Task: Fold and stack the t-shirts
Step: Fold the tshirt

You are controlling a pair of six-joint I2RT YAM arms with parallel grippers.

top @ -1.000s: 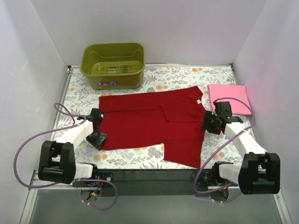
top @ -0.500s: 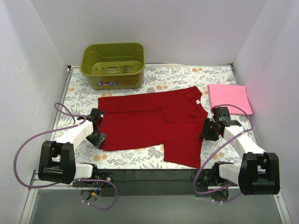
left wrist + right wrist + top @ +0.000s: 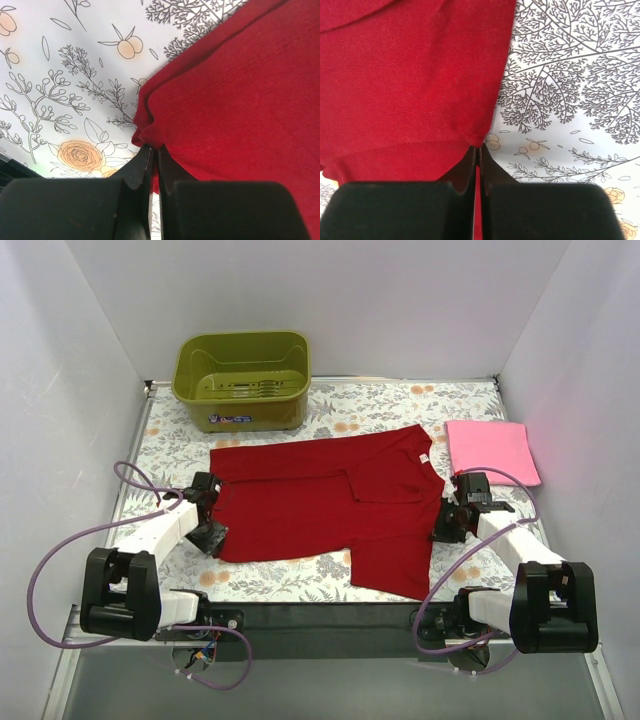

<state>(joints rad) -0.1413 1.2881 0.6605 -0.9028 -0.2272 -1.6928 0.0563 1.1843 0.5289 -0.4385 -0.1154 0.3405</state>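
The deep red t-shirt (image 3: 330, 505) lies spread across the middle of the floral cloth, with one sleeve reaching toward the near edge. My left gripper (image 3: 213, 536) is shut on the shirt's left edge; the pinched red fold (image 3: 150, 131) shows between its fingers. My right gripper (image 3: 447, 525) is shut on the shirt's right edge, red cloth (image 3: 420, 80) gathered at its tips. The light pink t-shirt (image 3: 490, 450) lies folded at the right, beyond my right gripper.
An olive-green plastic tub (image 3: 243, 378) stands at the back left. The floral table cloth (image 3: 170, 455) covers the table. White walls close in the left, back and right sides. A black strip runs along the near edge.
My right gripper has moved down toward the near edge along the shirt's right side. My left gripper has shifted only slightly. The shirt's right edge has shifted outward a little.
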